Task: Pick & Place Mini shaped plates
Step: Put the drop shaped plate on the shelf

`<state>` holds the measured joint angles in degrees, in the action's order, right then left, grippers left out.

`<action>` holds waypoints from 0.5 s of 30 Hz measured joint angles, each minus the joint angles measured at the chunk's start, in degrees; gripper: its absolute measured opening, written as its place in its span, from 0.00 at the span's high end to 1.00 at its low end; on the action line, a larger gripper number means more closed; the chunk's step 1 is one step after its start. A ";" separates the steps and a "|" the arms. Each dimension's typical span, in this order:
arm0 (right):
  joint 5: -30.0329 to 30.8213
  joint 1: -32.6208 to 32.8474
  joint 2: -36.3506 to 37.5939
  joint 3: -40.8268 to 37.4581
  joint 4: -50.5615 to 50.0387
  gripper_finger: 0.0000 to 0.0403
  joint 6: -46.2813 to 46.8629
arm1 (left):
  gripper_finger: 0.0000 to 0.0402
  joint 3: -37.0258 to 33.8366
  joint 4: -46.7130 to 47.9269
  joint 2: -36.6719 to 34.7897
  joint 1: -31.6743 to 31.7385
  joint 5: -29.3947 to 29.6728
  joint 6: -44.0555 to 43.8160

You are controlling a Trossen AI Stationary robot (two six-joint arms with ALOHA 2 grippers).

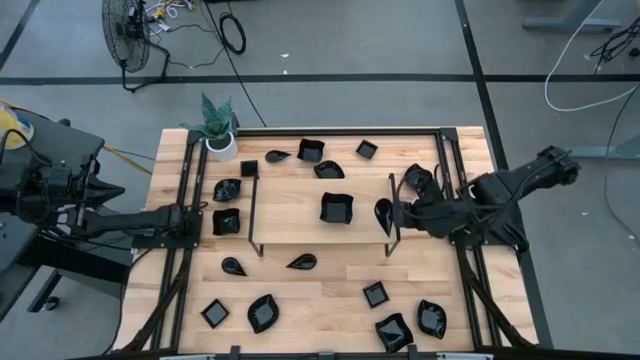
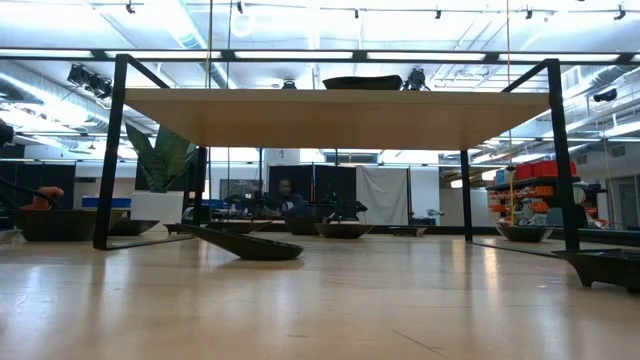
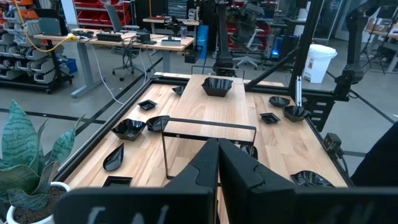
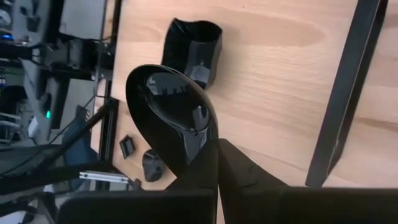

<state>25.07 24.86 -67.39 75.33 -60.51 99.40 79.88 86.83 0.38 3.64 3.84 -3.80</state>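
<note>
Now we see right gripper (image 4: 217,155) clamped on teardrop plate (image 4: 174,118) right of centre, nothing inside; left gripper (image 3: 217,163) clenched, bare, left edge.

Overhead, table-level and two wrist views, table (image 1: 330,275) shared

A pale wooden desk (image 1: 330,290) stands on a grey floor (image 1: 400,40) crossed by dark seam lines. Beyond the desk's far edge, a black floor fan (image 1: 125,30) sits near loose black and white cables (image 1: 232,32). Level with the desk, the room behind it shows long ceiling lights (image 2: 300,55), a white curtain (image 2: 384,195) and shelving with red and orange bins (image 2: 530,180). Other workbenches (image 3: 124,40) and a white bin (image 3: 321,61) stand farther off.
</note>
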 joint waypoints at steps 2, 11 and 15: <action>-1.98 -1.49 0.08 0.00 0.00 1.00 -1.58 | 0.95 0.00 0.00 0.00 -0.02 0.01 0.03; -8.68 -9.27 0.32 0.00 -0.02 1.00 -1.98 | 0.95 0.00 0.00 0.00 0.00 0.02 0.01; -8.97 -11.66 -0.15 0.00 0.49 1.00 4.07 | 0.95 0.00 0.00 0.00 -0.01 0.01 0.02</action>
<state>16.10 13.20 -67.54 75.33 -60.02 103.47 79.88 86.83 0.38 3.63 3.84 -3.79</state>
